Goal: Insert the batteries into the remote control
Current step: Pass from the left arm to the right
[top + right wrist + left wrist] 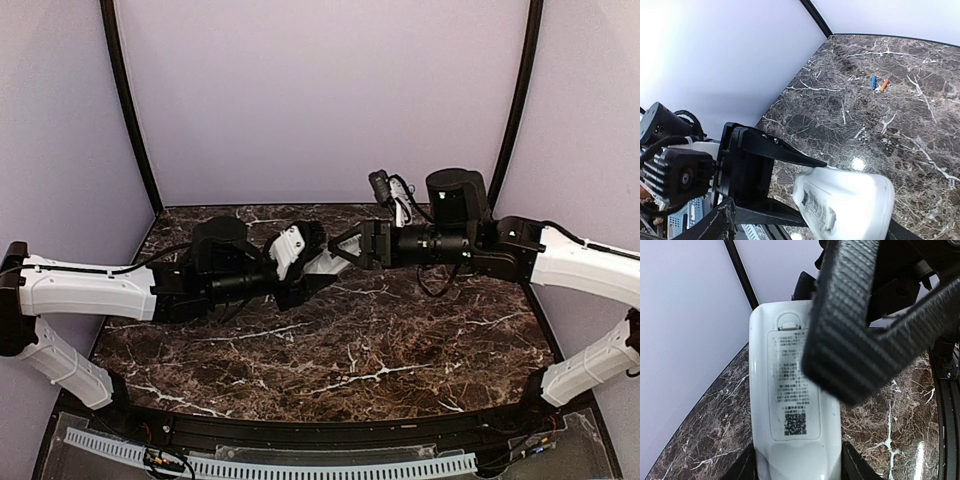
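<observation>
The dark marble worktop point(400, 350) fills the floor of the scene, and both arms reach in over its middle, meeting tip to tip above it.

The remote control point(790, 405) is held off the worktop by the left pincer point(312, 262), which is clenched on the handset's lower end. In the left wrist view a black finger shows on either side of the white body at the bottom edge. The remote's back faces this camera. We can see a long printed label point(792, 375) with a square code point(795, 424) at its lower part, and the small catch point(788, 320) of the battery cover at the far end. The cover sits in place.

The right pincer point(350, 245) comes at the remote from the opposite side with its fingers point(840, 340) spread wide in a V, released. One broad finger lies across the remote's right edge, level with the label. The other angles away, clear of the remote. We cannot tell whether the near finger touches the plastic. In the right wrist view the remote's free end lies between this pincer's two fingers.

The blue battery point(873, 82) and the orange battery point(883, 85) lie on the worktop just beside each other, almost touching at one end. They are well apart from the remote and both pincers, toward a corner of the worktop where a black post rises.
</observation>
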Motion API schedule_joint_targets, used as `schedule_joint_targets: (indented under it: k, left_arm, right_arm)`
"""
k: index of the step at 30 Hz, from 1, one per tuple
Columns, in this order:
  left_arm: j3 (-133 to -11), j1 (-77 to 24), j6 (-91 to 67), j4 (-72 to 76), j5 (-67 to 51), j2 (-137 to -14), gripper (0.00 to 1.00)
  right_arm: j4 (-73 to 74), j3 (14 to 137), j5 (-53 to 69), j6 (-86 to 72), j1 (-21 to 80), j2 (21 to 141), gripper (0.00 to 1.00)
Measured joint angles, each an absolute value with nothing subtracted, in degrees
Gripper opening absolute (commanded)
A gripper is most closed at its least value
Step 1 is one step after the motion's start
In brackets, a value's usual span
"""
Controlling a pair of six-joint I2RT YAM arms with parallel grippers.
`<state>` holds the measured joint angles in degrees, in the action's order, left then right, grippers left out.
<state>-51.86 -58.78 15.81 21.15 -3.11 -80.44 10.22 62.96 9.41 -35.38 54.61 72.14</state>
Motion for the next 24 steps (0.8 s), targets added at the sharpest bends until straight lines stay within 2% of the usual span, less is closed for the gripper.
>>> schedule_joint_targets:
  k: [4, 14, 15, 16, 17, 18, 20, 22, 24]
  left_arm:
    - [-51.18, -58.72, 15.92, 22.26, -1.50, -79.99, 0.00]
    - [-50.22, -58.89, 17.34, 24.53, -0.71, -78.94, 0.00]
    - [-50.19, -59.00, 17.78, 24.82, -0.38, -78.85, 0.06]
    - [-50.19, -59.00, 17.87, 24.97, -0.40, -78.74, 0.26]
    - [-50.17, -59.00, 17.91, 24.84, -0.51, -78.59, 0.38]
    - [-50.17, -59.00, 17.89, 24.53, -0.78, -78.39, 0.58]
    - [-50.17, -58.98, 17.45, 23.42, -1.93, -77.56, 0.76]
    - [-50.26, -59.00, 16.43, 20.75, -5.10, -75.90, 0.83]
    - [-50.92, -59.00, 15.42, 17.47, -8.12, -74.22, 0.84]
  right_arm:
    - [8.73, 65.93, 8.29, -33.56, 56.05, 76.42, 0.49]
    - [8.78, 67.46, 7.75, -33.54, 56.18, 78.56, 0.11]
    - [8.82, 67.66, 7.88, -34.11, 56.18, 78.59, 0.06]
    - [8.71, 67.72, 8.05, -33.98, 56.18, 78.56, 0.03]
    - [8.67, 67.72, 8.23, -33.74, 56.18, 78.56, 0.00]
    - [8.75, 67.72, 8.40, -33.47, 56.18, 78.48, 0.00]
    - [9.30, 67.75, 9.23, -32.56, 56.03, 78.08, 0.00]
    - [11.51, 68.01, 10.55, -28.64, 55.90, 77.12, 0.00]
    - [15.03, 68.42, 12.60, -23.99, 55.53, 75.42, 0.00]
